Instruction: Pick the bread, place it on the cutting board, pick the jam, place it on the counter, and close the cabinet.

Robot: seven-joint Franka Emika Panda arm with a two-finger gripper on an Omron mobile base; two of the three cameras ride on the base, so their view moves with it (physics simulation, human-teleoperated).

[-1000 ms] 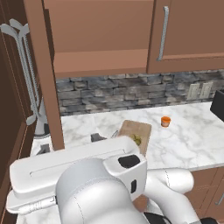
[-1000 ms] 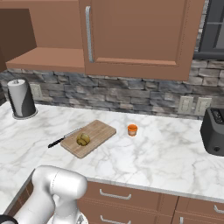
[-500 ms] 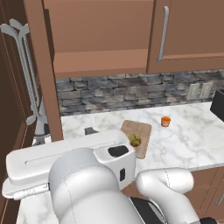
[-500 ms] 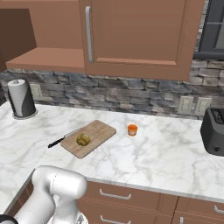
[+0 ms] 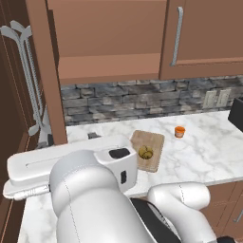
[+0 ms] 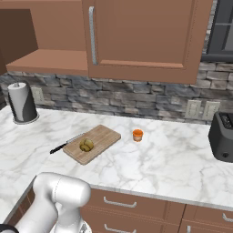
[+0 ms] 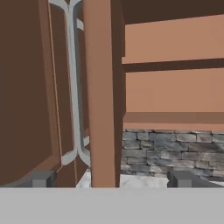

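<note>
Bread (image 5: 145, 152) on cutting board (image 5: 155, 143), jam (image 5: 179, 131) beside it

marble counter (image 6: 173, 159), cutting board (image 6: 102, 137), jam (image 6: 137, 134)

Base views share counter (image 5: 199, 142); hand view faces cabinet (image 7: 103, 87).

The small yellowish-brown knobbly bread lump (image 6: 86, 144) sits on the light wooden rectangular cutting board (image 6: 102, 137), which lies flat on the white marble worktop (image 6: 173, 159). A black-handled knife (image 6: 63, 144) lies along the board's left edge. The small squat orange jam jar (image 6: 137, 134) stands on the worktop just right of the board. Above them hangs the reddish-brown wooden wall cabinet (image 6: 145, 36), its left door (image 5: 46, 71) swung open.
</note>
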